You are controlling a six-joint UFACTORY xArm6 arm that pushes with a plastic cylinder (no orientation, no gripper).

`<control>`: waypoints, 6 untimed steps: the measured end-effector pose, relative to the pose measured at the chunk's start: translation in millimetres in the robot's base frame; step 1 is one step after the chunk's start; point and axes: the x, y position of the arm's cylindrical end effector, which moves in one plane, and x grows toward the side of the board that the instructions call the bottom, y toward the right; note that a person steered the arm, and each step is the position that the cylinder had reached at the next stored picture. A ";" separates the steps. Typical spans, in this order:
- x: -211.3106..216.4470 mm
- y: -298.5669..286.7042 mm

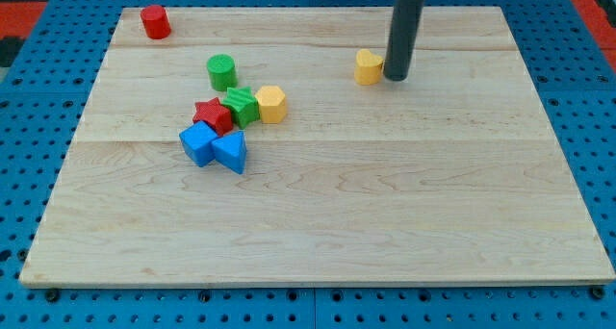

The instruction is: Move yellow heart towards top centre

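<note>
The yellow heart (368,66) lies on the wooden board (385,204) right of centre near the view's top. My tip (397,78) stands just to the heart's right, touching or almost touching it. The dark rod rises from there to the view's top edge.
A red cylinder (155,22) stands at the top left corner. A green cylinder (221,72) is left of centre. Below it cluster a green star (241,106), a yellow hexagon (271,104), a red star (213,115), a blue cube (198,143) and a blue triangle (232,151).
</note>
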 end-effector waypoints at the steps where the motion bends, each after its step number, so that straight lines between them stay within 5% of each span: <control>1: -18.2 -75.5; 2: 6.2 -9.2; 4: 23.9 -94.6; 5: -29.6 -117.0; 6: -0.8 -91.8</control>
